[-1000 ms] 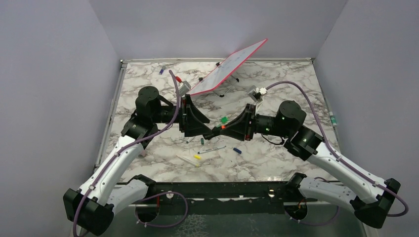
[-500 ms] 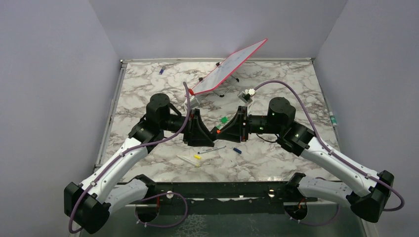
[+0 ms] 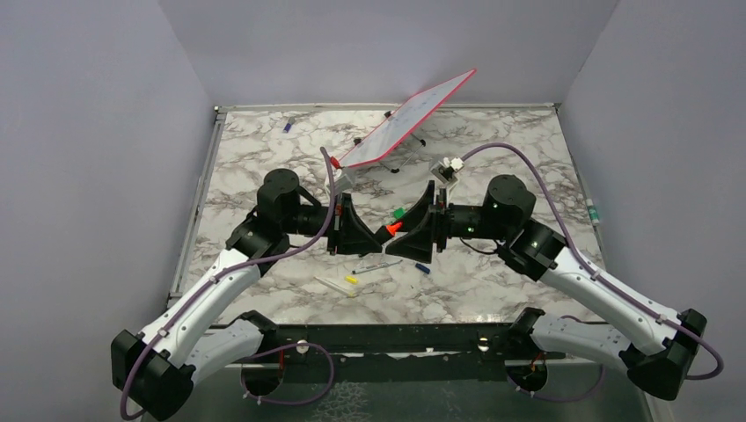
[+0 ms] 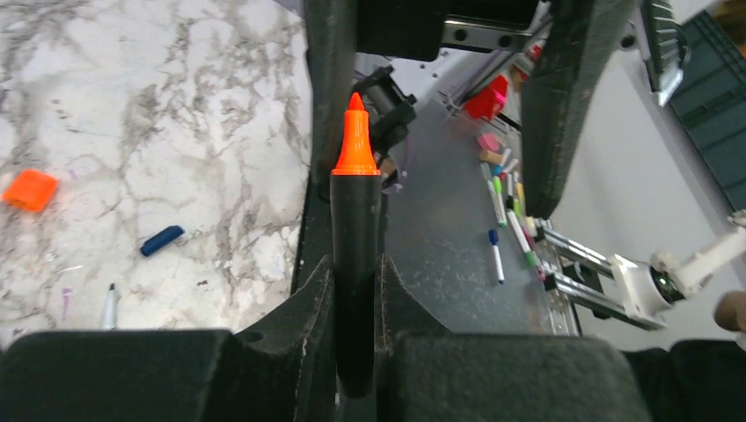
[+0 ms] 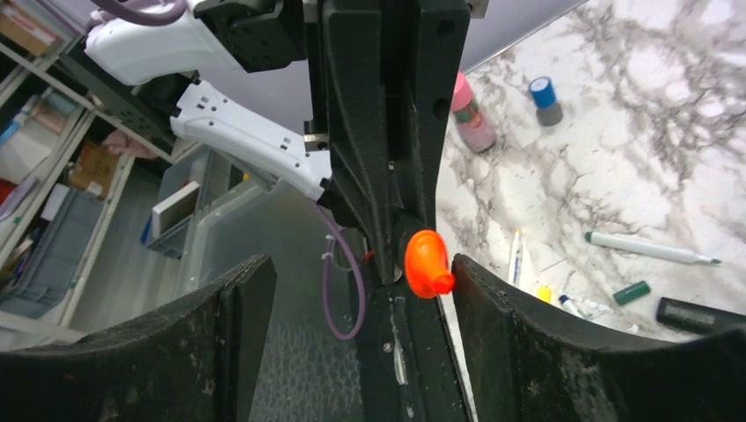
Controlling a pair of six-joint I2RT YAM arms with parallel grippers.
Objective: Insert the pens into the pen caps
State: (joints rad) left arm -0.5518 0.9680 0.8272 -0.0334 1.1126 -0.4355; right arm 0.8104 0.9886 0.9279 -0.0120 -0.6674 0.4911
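Note:
A black-barrelled pen (image 4: 356, 220) with a bare orange tip (image 4: 355, 141) stands straight out of my left gripper (image 4: 356, 286), whose jaws are shut tight on the barrel. In the top view the left gripper (image 3: 375, 236) and the right gripper (image 3: 408, 234) meet nose to nose above the table's middle. The right gripper (image 5: 356, 294) is open, and the orange tip (image 5: 427, 262) sits between its fingers, close against the right one. An orange pen cap (image 4: 30, 189) and a dark blue cap (image 4: 162, 240) lie on the marble. A green cap (image 3: 398, 212) lies just behind the grippers.
A thin white pen (image 3: 376, 265), a yellow cap (image 3: 352, 280) and a blue cap (image 3: 423, 267) lie in front of the grippers. A tilted whiteboard (image 3: 405, 123) stands at the back. A white pen (image 5: 651, 250) and a green cap (image 5: 632, 293) show on the marble in the right wrist view.
The grippers drew together. The left gripper closed on the black pen that the right gripper had been holding, and the right gripper then opened and let go.

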